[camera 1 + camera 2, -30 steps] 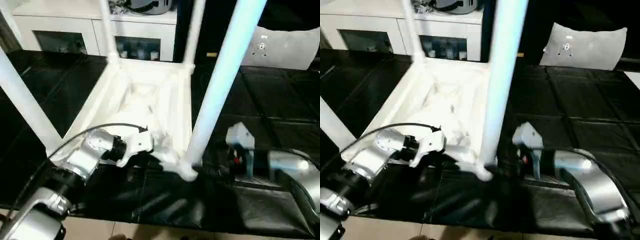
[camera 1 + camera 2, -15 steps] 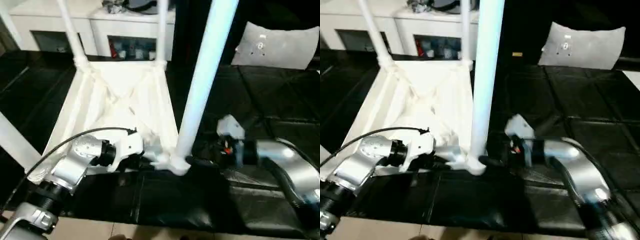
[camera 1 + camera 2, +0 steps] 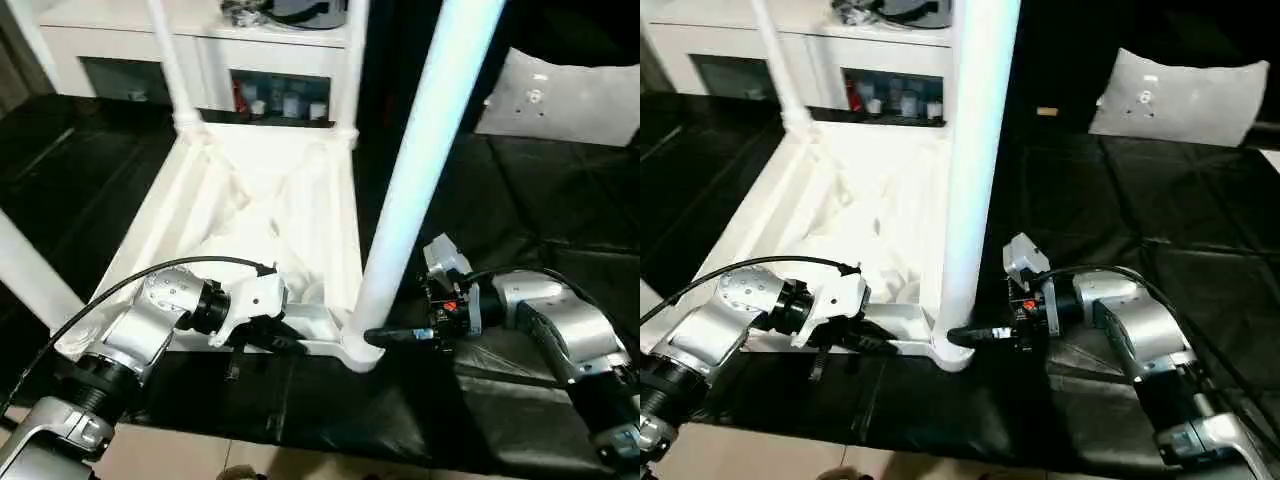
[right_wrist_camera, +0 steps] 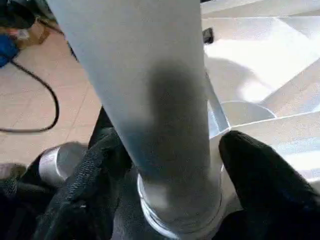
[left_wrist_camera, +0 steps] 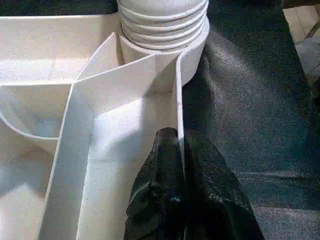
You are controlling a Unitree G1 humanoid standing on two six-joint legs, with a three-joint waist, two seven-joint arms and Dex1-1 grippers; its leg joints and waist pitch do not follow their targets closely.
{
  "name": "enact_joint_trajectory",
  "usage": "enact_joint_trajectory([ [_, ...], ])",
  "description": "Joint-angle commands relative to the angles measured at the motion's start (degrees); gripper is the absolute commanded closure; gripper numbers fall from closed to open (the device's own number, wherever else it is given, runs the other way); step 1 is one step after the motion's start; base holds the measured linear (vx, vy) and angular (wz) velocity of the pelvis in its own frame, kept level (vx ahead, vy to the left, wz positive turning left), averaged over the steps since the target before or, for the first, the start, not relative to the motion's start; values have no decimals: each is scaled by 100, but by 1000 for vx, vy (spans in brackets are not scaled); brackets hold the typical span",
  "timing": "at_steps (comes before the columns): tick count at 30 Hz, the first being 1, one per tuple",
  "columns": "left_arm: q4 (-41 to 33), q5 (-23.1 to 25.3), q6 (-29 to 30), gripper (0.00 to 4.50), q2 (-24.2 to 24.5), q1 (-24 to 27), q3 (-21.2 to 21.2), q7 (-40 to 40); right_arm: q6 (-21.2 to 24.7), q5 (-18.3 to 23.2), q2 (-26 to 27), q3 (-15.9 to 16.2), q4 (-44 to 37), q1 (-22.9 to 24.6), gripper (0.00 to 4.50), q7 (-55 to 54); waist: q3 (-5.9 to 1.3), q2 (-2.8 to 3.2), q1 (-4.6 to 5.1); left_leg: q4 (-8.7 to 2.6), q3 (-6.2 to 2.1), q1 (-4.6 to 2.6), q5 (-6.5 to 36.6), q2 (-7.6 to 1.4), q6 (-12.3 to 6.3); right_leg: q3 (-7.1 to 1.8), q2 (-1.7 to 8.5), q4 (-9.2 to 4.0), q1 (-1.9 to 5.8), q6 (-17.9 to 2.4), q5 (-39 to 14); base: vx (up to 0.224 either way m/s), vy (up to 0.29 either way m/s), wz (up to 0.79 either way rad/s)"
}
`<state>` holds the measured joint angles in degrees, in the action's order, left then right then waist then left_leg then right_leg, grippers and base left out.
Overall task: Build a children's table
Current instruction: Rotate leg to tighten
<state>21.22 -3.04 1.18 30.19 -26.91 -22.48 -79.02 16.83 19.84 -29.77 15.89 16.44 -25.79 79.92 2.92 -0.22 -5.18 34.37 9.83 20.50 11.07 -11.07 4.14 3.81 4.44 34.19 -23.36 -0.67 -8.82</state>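
Black padded matting [image 3: 560, 200] covered the floor where we worked, with a white cabinet [image 3: 150, 40] with glass doors along the far edge and a grey cushion [image 3: 570, 95] off to the right.

Our right gripper [image 4: 165, 175] reached in level from the right, at the foot of the nearest leg [image 3: 425, 170]. In the right wrist view its two black fingers [image 4: 85, 185] stood spread on either side of that leg, just above the ribbed collar where it enters the corner socket [image 3: 362, 352]. We could not tell whether the pads were pressing on the leg or only flanking it. The leg's long axis rose nearly straight up from the socket, square across the line of the fingers, so we judged that any closing or twisting would act around that upright axis. This arm was clearly the nearer one to that leg.

Our left gripper [image 5: 179, 165] had its fingers pressed together on the thin rim wall [image 5: 177, 100] of the upturned tabletop [image 3: 260, 200], pinching it one finger inside and one outside, a short way along the near edge from the same corner socket.

The tabletop lay upside down on the matting, ribbed underside up, between the two arms. Two more legs [image 3: 170, 60] stood at the far corners, and another [image 3: 30, 270] rose at the near left corner. All four looked seated, so we judged the build close to done.
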Motion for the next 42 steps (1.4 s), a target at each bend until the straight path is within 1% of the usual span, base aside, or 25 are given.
enact_joint_trajectory([
  [1, -45, -36, -133, 450, -21, -123, -115, -229, -167, -122, 11, 17, 153, -126, 160, 111, -374, -47, 15, -414, -10, -36, 1125, -206, -196, -241, 351, -365, 280, -1181, -1819, 0, 0, 0],
  [10, 8, -76, -68, 450, -50, -115, -12, -177, -304, -173, 152, 101, 407, -250, 235, 247, -369, -62, 13, -421, -18, -26, 1216, -202, -180, -233, 357, -380, 287, -1104, -2034, 0, 0, 0],
  [12, -9, -125, 52, 450, -87, -107, 45, -112, -223, -116, 183, 92, 351, -212, 249, 289, -358, -29, 8, -426, -20, -36, 1228, -206, -175, -237, 350, -382, 274, -1108, -2041, 0, 0, 0],
  [14, -39, -162, 159, 450, -116, -96, 85, -49, -146, -73, 197, 76, 271, -155, 249, 298, -358, -45, 14, -427, -18, -37, 1265, -203, -173, -235, 346, -389, 276, -1102, -2056, 0, 0, 0],
  [15, -51, -174, 193, 450, -128, -93, 102, -19, -115, -59, 202, 69, 232, -127, 250, 293, -349, -10, 10, -432, -24, -40, 1268, -205, -172, -237, 347, -389, 270, -1114, -2047, 0, 0, 0],
  [20, -130, -152, 640, 450, -369, -108, 287, 601, 285, 164, 300, -69, -285, 280, 251, -34, -313, -23, 4, -447, -16, -55, 1358, -208, -164, -254, 335, -421, 254, -1062, -2104, 0, 0, 0],
  [22, -132, -130, 721, 450, -421, -120, 315, 727, 345, 199, 336, -94, -379, 360, 251, -137, -305, -35, 8, -457, -30, -49, 1439, -196, -148, -242, 338, -441, 255, -1008, -2308, 0, 0, 0],
  [23, -154, -117, 850, 450, -522, -133, 349, 909, 404, 197, 443, -127, -533, 512, 251, -416, -268, -46, 41, -471, -32, -44, 1540, -187, -126, -242, 337, -467, 241, -933, -2520, 0, 0, 0],
  [26, -250, -90, 1363, 450, -1073, -161, 468, 1690, 481, -214, 1112, -106, -856, 1060, 251, -1840, -211, -47, 75, -478, -40, -67, 1755, -160, -61, -232, 339, -560, 200, -665, -3145, 0, 0, 0],
  [27, -215, -42, 1400, 450, -1164, -178, 466, 1823, 528, -280, 1261, -120, -865, 1104, 251, -2092, -184, -61, 131, -475, -76, -100, 1995, -107, 20, -163, 354, -660, 175, -374, -3851, 0, 0, 0],
  [28, -159, 18, 1442, 450, -1273, -217, 471, 2002, 574, -360, 1461, -149, -834, 1118, 252, -2422, -189, -78, 168, -478, -101, -71, 2005, -95, 36, -142, 360, -661, 204, -286, -3977, 0, 0, 0],
  [29, -149, 28, 1450, 450, -1291, -223, 472, 2032, 582, -374, 1494, -153, -829, 1120, 252, -2478, -162, -42, 247, -475, -117, -81, 2148, -85, 49, -105, 343, -727, 159, -161, -4208, 0, 0, 0],
  [30, -77, 89, 1517, 450, -1427, -282, 505, 2286, 666, -463, 1718, -186, -811, 1128, 252, -2836, -157, -26, 290, -467, -127, -101, 2223, -76, 47, -87, 344, -755, 147, -119, -4278, 0, 0, 0],
  [31, -5, 126, 1583, 450, -1555, -346, 554, 2526, 718, -546, 1911, -203, -781, 1119, 252, -3135, -128, -7, 393, -470, -146, -121, 2436, -62, 12, -21, 322, -828, 136, -36, -4401, 0, 0, 0],
  [32, 30, 140, 1626, 450, -1620, -385, 567, 2632, 722, -609, 2016, -208, -756, 1101, 253, -3323, -128, -7, 393, -470, -146, -121, 2436, -62, 12, -21, 322, -828, 136, -36, -4401, 0, 0, 0],
  [33, 104, 180, 1693, 450, -1750, -467, 581, 2838, 742, -737, 2236, -226, -697, 1052, 253, -3727, -111, 27, 474, -485, -180, -119, 2629, -57, 1, 75, 313, -896, 155, 44, -4445, 0, 0, 0],
  [34, 178, 272, 1745, 450, -1930, -560, 625, 3138, 849, -841, 2558, -305, -643, 988, 254, -4295, -61, 101, 562, -496, -211, -173, 2952, -71, -2, 196, 287, -974, 149, 79, -4434, 0, 0, 0],
  [35, 223, 347, 1804, 450, -2083, -643, 651, 3362, 876, -1008, 2880, -377, -537, 886, 254, -4894, -42, 120, 615, -503, -224, -217, 3169, -87, -2, 301, 267, -1038, 151, 110, -4411, 0, 0, 0],
  [36, 246, 425, 1800, 450, -2155, -683, 658, 3496, 926, -1064, 3070, -422, -495, 839, 254, -5182, 3, 256, 723, -620, -316, -262, 3827, -195, 54, 575, 201, -1065, 272, 107, -3947, -84, 61, -4],
  [37, 246, 425, 1800, 450, -2155, -683, 658, 3496, 926, -1064, 3070, -422, -495, 839, 254, -5182, -21, 245, 761, -770, -401, -12, 4036, -327, 46, 512, 247, -703, 562, 73, -3324, -130, 54, -6],
  [38, 245, 461, 1803, 450, -2215, -703, 641, 3544, 961, -1129, 3243, -463, -466, 802, 254, -5469, 77, 413, 575, -1299, -413, 339, 4881, -563, 144, 425, 150, 250, 872, -142, -2463, -130, 54, -6],
  [39, 232, 528, 1837, 450, -2292, -716, 625, 3594, 984, -1246, 3499, -531, -429, 752, 254, -5927, -85, 132, 422, -1048, -94, -53, 4193, -365, -96, -172, 196, 407, 472, -120, -1757, 0, 0, 0],
  [40, 232, 528, 1837, 450, -2292, -716, 625, 3594, 984, -1246, 3499, -531, -429, 752, 254, -5927, -115, -115, 422, -648, -155, -270, 3385, -123, 117, -308, 411, -147, 225, 101, -3483, 38, -69, 0],
  [41, 216, 577, 1842, 450, -2291, -708, 577, 3577, 985, -1264, 3537, -484, -489, 784, 254, -5921, -62, -107, 354, 113, -219, -246, 1547, 115, 0, -339, 967, -851, 89, -39, -5868, 38, -69, 0],
  [42, 207, 613, 1848, 450, -2276, -700, 537, 3552, 949, -1295, 3521, -428, -550, 826, 219, -5869, -135, 2, 215, -320, -347, 223, 505, -49, -78, -329, 857, -572, 533, -157, -4686, 75, -27, -35],
])
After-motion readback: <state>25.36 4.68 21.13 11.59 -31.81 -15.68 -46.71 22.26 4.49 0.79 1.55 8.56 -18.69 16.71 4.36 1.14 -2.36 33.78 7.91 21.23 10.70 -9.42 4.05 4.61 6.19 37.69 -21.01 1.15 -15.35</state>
